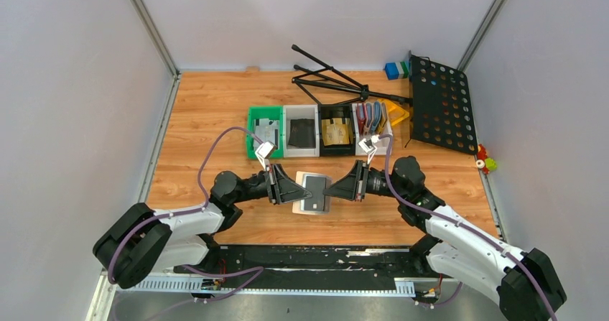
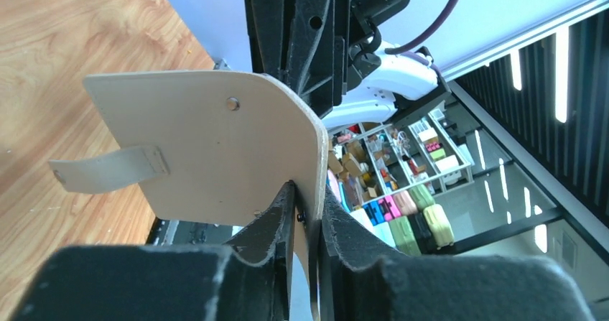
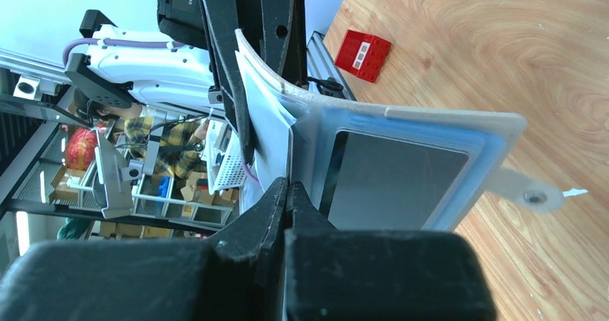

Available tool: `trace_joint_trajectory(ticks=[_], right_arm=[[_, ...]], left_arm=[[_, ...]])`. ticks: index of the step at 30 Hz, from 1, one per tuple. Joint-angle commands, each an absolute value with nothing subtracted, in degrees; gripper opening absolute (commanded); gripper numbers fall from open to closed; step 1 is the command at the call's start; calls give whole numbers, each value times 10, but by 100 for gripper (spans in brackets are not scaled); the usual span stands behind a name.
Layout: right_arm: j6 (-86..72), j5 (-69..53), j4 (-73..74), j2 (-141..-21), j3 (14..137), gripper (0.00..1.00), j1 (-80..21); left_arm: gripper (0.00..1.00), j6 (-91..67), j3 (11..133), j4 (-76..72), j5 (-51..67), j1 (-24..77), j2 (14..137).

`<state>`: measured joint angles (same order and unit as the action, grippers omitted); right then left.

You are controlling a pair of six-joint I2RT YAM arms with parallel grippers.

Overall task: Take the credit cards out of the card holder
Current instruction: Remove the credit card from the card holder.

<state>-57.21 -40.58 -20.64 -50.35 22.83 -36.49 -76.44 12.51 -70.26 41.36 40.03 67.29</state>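
Note:
The card holder (image 1: 314, 192) is a pale folding wallet held in the air between my two grippers, above the wooden table. My left gripper (image 1: 296, 190) is shut on its left edge. In the left wrist view the holder's plain outer side (image 2: 208, 149) faces the camera with its closing tab (image 2: 108, 169), pinched in the left gripper (image 2: 307, 193). My right gripper (image 1: 339, 188) is shut on its right edge. In the right wrist view (image 3: 289, 184) the open inner side shows a clear pocket with a dark grey credit card (image 3: 398, 181) inside. I cannot tell if other cards are in it.
A row of bins stands behind: green (image 1: 251, 131), white (image 1: 301, 111), black (image 1: 337, 110), and one with upright wallets (image 1: 372, 116). A black perforated stand (image 1: 439, 102) and tripod legs (image 1: 330, 80) lie at the back right. A red brick (image 3: 365, 54) lies on the table.

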Motion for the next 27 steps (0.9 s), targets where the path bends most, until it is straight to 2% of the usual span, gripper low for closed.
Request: trace_joint_trajectory(ticks=[1,10,16,19,27], right_arm=[[-579,-393,-211,-486,217,0,-350],[-578,-393,-203,-480,206,0,-344],[-603,-411,-269,-483,177,0,-334],[-619,-436,-326,-493,177,8,-335],[-617,-453,-368,-475,180,26,-335]], left_arm=[[16,-749,121,-720,409,398,657],[1,-749,120,-712,391,392,637],[1,-757,117,-718,388,390,626],[0,-763,118,-723,390,390,628],[0,-781,117,-756,392,391,641]])
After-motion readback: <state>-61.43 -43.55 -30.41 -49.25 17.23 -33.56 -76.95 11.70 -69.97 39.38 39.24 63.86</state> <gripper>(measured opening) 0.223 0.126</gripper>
